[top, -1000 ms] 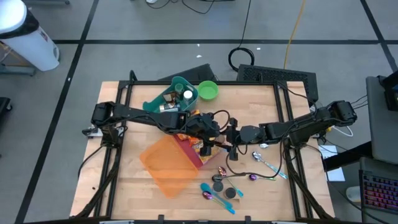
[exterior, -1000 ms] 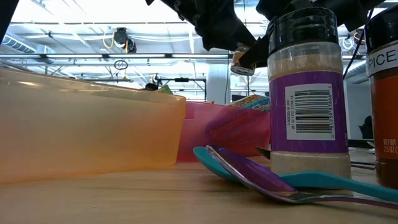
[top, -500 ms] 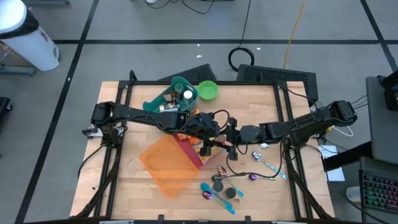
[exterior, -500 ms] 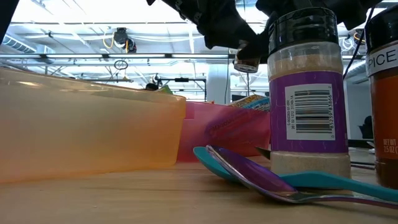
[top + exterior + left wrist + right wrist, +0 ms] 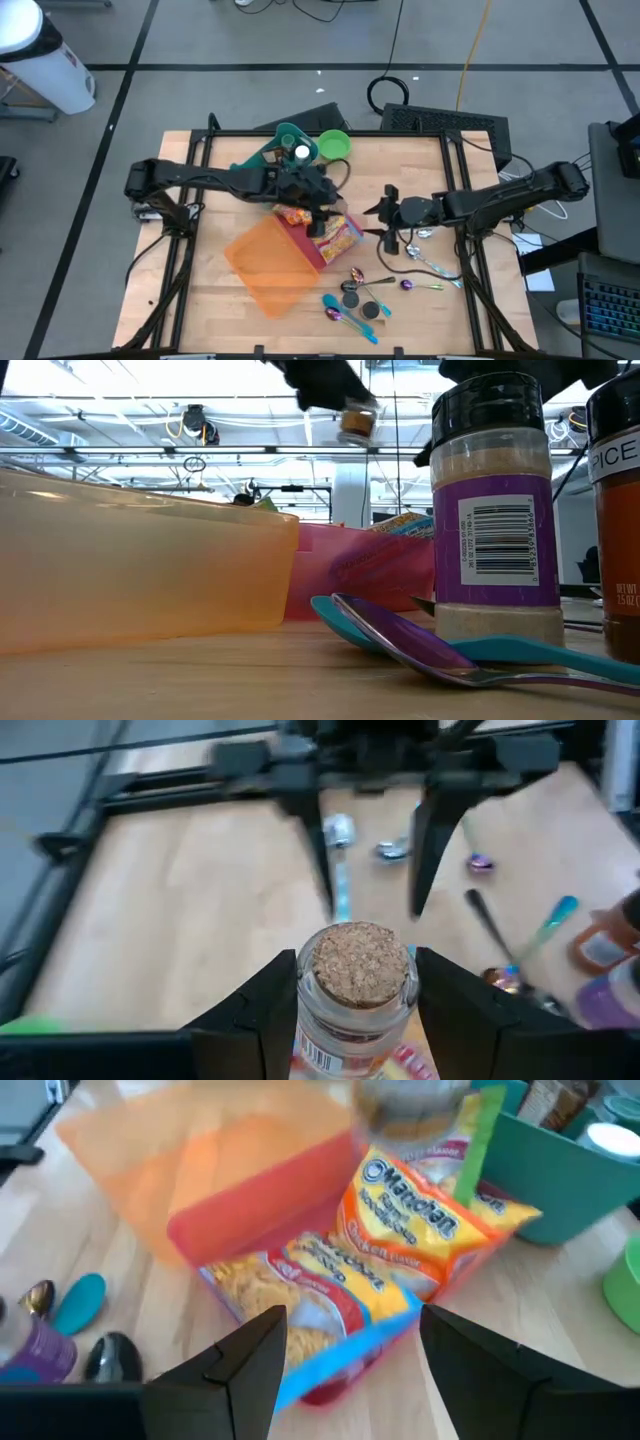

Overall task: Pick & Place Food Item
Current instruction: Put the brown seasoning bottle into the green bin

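Observation:
My left gripper (image 5: pixel 320 210) hangs above the table's middle, shut on a small glass jar with a cork stopper (image 5: pixel 360 965); the low view shows the jar (image 5: pixel 357 420) high in the air. Below and beside it, two orange-and-blue ramen packets (image 5: pixel 338 235) lie partly in a pink tub (image 5: pixel 250 1230), their near ends hanging over its rim (image 5: pixel 300 1295). My right gripper (image 5: pixel 384 212) stands open to the right of the packets, pointing at them, with nothing between its fingers (image 5: pixel 250 1365). My left gripper pinches the jar between its two fingers, on the glass sides just under the cork (image 5: pixel 312 1005). The jar stands upright in the hold, cork up, lifted clear of the table and the packets.
An orange see-through tub (image 5: pixel 268 262) lies against the pink one. A teal basket (image 5: pixel 285 150) and a green bowl (image 5: pixel 335 146) stand at the far edge. Spoons (image 5: pixel 345 312) and spice shakers (image 5: pixel 495 510) lie near the front right. Bare wood shows at the left (image 5: pixel 205 250).
My left gripper has risen and drawn back toward the table's far left with the jar still in its fingers, uncovering the ramen packets. My right gripper has pulled back toward the table's right edge, away from the packets.

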Available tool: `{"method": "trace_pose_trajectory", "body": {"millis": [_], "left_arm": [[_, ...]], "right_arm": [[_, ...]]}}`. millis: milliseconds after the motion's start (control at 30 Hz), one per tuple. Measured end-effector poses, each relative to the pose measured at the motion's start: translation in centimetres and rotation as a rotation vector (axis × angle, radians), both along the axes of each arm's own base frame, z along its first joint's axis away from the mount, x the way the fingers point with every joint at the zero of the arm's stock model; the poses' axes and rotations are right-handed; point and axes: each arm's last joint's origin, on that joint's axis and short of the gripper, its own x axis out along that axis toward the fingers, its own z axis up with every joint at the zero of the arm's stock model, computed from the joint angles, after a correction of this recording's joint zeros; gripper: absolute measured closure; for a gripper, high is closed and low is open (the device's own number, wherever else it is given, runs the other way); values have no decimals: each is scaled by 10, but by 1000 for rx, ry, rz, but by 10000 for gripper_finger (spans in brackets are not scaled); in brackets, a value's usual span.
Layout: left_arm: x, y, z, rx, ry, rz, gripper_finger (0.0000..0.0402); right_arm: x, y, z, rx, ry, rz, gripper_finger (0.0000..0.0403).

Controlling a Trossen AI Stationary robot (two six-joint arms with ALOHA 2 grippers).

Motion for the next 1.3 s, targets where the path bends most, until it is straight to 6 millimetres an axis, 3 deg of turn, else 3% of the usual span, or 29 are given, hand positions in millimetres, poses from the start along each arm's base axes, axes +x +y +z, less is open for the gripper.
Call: {"method": "trace_pose_trajectory", "body": {"millis": [200,300,500,767,1000,1300], "left_arm": [[-51,23,9,42,-84,178,230],[-81,36,-1,33,-148,272,230],[-137,64,-42,-2,-243,467,230],[-179,88,-96,8,-364,642,230],[-182,107,-110,-12,-442,653,230],[-144,143,-100,5,-412,635,230]], "right_arm": [[-9,-2,3,26,-6,-17,179],[-11,-2,0,17,3,-16,181],[-10,-3,-4,17,-43,-15,182],[-9,-4,-7,9,-121,-12,186],[-8,-6,-5,12,-146,-20,186],[-7,-8,-5,14,-150,-34,190]]}}
